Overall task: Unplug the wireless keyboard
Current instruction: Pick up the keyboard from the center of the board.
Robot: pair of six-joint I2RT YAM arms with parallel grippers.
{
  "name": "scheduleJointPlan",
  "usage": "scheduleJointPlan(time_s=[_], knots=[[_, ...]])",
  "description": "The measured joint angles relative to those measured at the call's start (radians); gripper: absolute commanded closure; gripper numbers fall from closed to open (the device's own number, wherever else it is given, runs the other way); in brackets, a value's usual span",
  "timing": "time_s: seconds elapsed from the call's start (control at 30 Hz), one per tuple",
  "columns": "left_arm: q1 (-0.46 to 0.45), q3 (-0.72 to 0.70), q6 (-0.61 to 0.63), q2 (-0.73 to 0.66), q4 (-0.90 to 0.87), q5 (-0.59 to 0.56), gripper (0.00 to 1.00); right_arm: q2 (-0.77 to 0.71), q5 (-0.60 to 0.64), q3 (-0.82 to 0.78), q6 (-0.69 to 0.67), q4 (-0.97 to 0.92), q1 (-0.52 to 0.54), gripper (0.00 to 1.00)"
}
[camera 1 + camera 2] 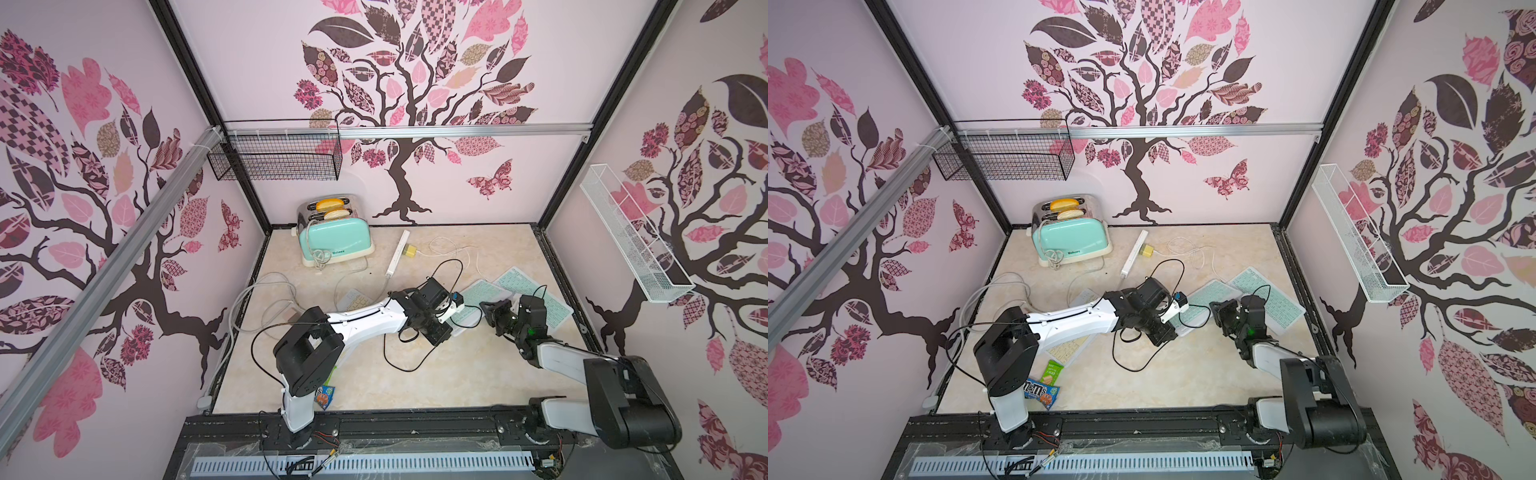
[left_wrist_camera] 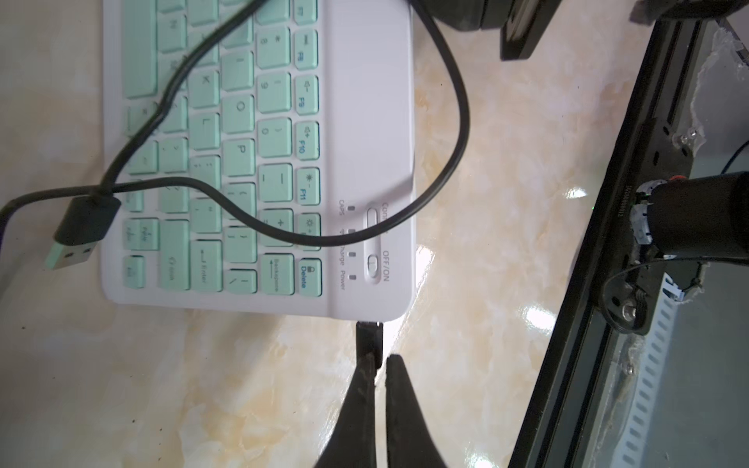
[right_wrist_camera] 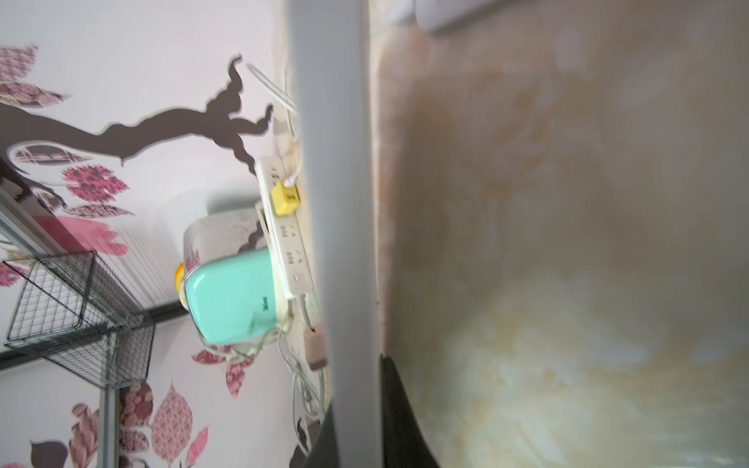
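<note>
Pink tree-decal walls (black wire basket hung) surround a marbled floor.

A robot test booth dressed as a home — tree-patterned wall panels in black framing, an aluminium rail, marble-look tabletop, toaster, wire basket.

light: bright, even | glare: tabletop | blur: right wrist | edges: top views bowed

Gripper at black plug (keyboard edge)
</note>
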Motion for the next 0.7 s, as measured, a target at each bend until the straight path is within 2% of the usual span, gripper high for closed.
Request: scheduleJointPlan(time_s=[0.17,0.47,0.7], knots=[[-0.001,-0.029,-0.039,-0.017,0.042,0.030,0.62,-0.110,0.077,0.131,-0.201,-0.288,0.000,1.00],[0.028,-0.080,-0.076,-0.209,0.056,0.040,0.54,-0.153,0.189,0.380,-0.513,-0.600,0.000,1.00],[0.158,-0.177,-0.146,-0.383,0.085,0.030,0.50,-0.169,0.275,0.608,-0.669,-0.755,0.000,1.00]])
